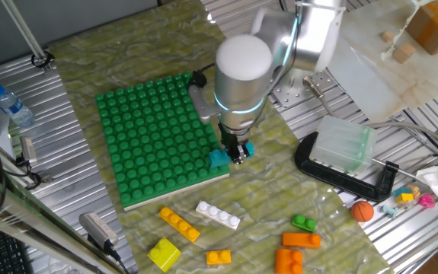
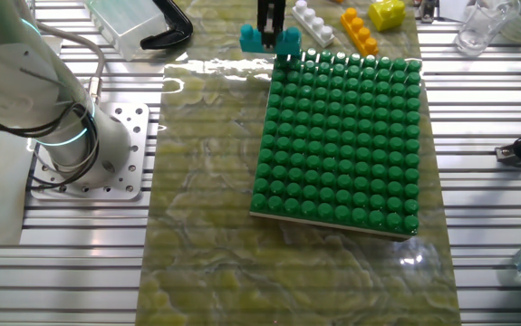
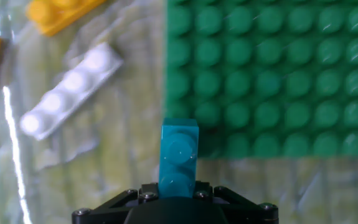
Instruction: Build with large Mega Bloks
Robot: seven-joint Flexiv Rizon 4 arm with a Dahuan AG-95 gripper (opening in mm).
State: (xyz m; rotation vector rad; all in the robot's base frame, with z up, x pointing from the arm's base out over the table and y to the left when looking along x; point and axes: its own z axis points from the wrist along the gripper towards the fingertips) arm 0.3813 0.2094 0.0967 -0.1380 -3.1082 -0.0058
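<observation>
Teal Mega Blok (image 3: 179, 155), long and studded, clamped between the fingers of the gripper (image 1: 236, 154) and carried level just off the near right corner of the green studded baseplate (image 1: 158, 133). Seen from above in the hand view, studs up, jutting forward from the jaws, its far end about level with the baseplate's edge row. Not yet seated on any stud, as far as the views allow; held well above the table (image 1: 279, 198).

Baseplate otherwise bare of bricks in both fixed views. Loose bricks lying on the table near the baseplate's edge: white four-stud brick (image 1: 218, 215), long yellow brick (image 1: 179, 224), short yellow block (image 1: 164, 253), small orange brick (image 1: 219, 258), two further orange bricks (image 1: 301, 240) and (image 1: 289, 261), small green brick (image 1: 304, 223). Orange ball (image 1: 362, 210) farther right, beside a black clamp (image 1: 348, 176) holding a clear plastic box (image 1: 343, 143); water bottle (image 1: 11, 105) far left, well apart from the work.

Step in hand, by judgement: transport and placement of the first brick, with the build barely begun. Next move likely to call for shifting the teal brick over the baseplate, aligning its underside with a row of studs, then lowering straight down and pressing firmly before release. Chief risk: slight misalignment at the corner, leaving the brick tilted or half off the edge.
</observation>
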